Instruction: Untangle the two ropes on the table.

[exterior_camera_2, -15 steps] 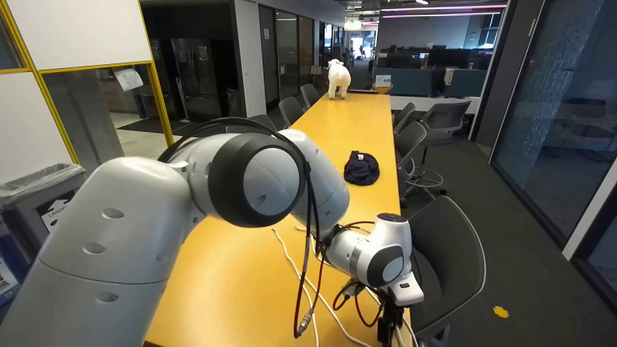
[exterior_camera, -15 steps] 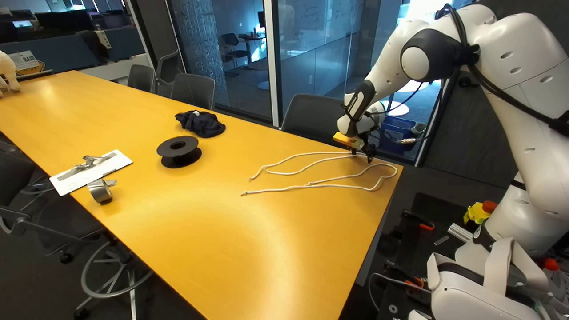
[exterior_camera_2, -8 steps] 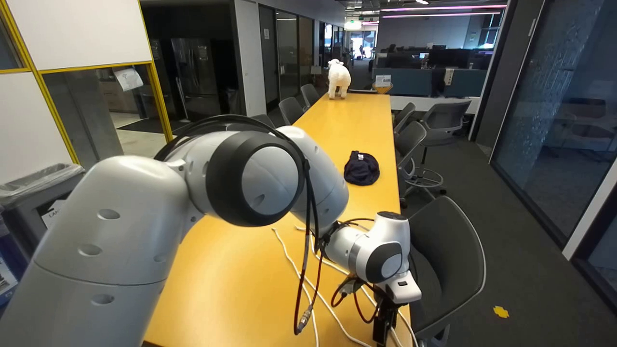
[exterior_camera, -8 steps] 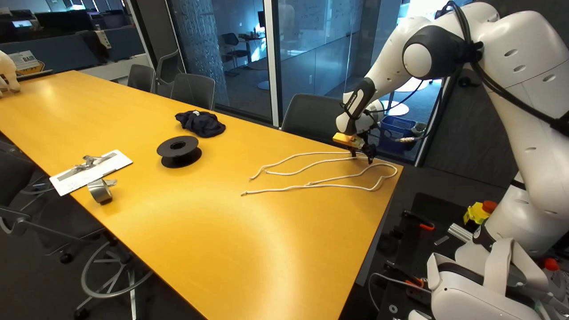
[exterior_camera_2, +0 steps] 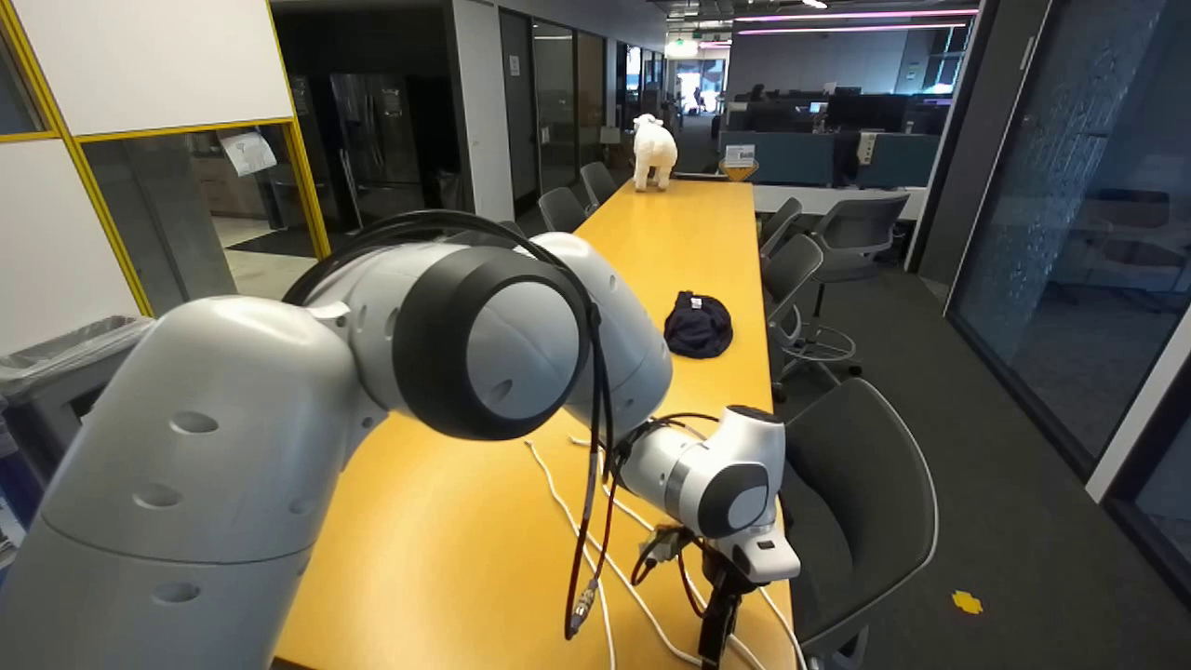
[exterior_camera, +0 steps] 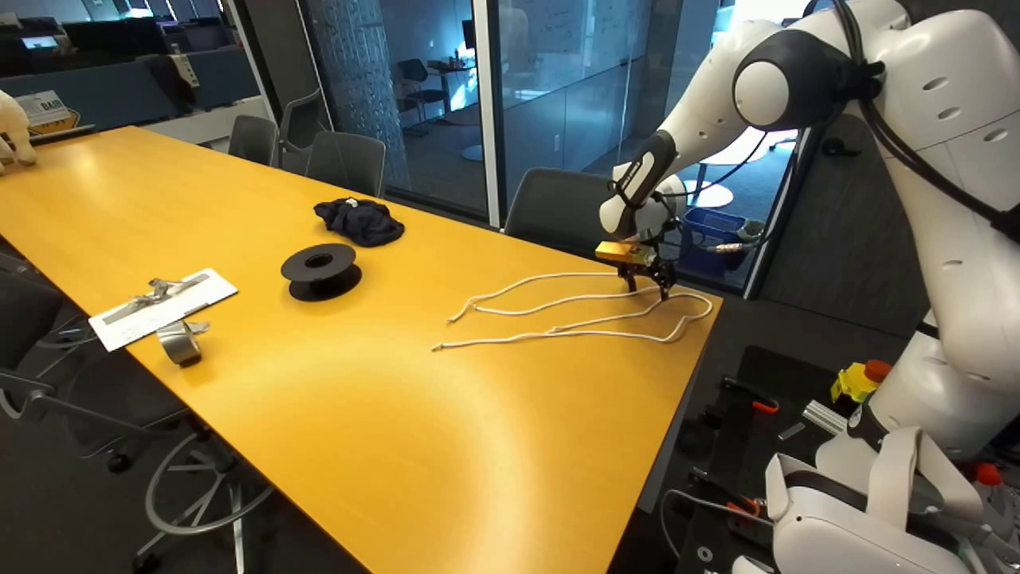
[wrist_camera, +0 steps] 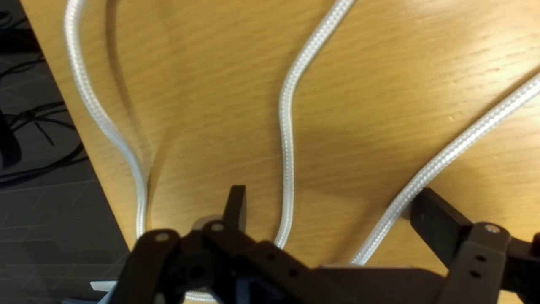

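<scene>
Ropes slant across the table, ends away from the gripper.

I have room to pass over the table between the ropes and the black spool, but two strands run between the parted fingers of my gripper and a chair stands just past the edge.

Pale glare washes across the table; up close, I see ropes cast soft shadows and my claw sits dark.
</scene>
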{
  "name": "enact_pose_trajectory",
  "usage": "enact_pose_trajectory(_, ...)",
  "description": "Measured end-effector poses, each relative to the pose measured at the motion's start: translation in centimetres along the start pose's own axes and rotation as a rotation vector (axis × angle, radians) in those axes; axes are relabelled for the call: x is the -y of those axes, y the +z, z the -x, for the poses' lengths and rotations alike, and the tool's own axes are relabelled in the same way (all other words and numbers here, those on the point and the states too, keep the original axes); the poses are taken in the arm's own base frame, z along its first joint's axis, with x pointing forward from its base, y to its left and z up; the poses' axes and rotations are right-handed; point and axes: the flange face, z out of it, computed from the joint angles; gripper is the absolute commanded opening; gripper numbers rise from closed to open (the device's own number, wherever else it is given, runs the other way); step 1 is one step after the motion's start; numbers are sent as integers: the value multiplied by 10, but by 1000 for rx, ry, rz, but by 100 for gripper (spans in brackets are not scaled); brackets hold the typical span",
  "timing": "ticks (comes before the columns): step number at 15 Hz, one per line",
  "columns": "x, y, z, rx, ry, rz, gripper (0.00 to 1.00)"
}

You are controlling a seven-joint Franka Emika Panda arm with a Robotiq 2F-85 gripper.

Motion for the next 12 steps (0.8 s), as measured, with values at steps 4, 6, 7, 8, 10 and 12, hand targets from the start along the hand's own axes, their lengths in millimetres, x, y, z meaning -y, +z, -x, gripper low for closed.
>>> enact_pose_trajectory(4,-2,1,6,16,-23,15,100)
enact_pose_trajectory(6,-3,1,6,17,-24,15,100)
enact_pose_trajectory(7,-3,0,6,17,-28,14,100)
enact_pose_trajectory(8,-3,0,7,16,-40,11,100)
enact_pose_trajectory(10,-3,-4,10,4,-94,-9,100)
enact_pose_trajectory(12,-3,-17,15,-31,-182,-36,100)
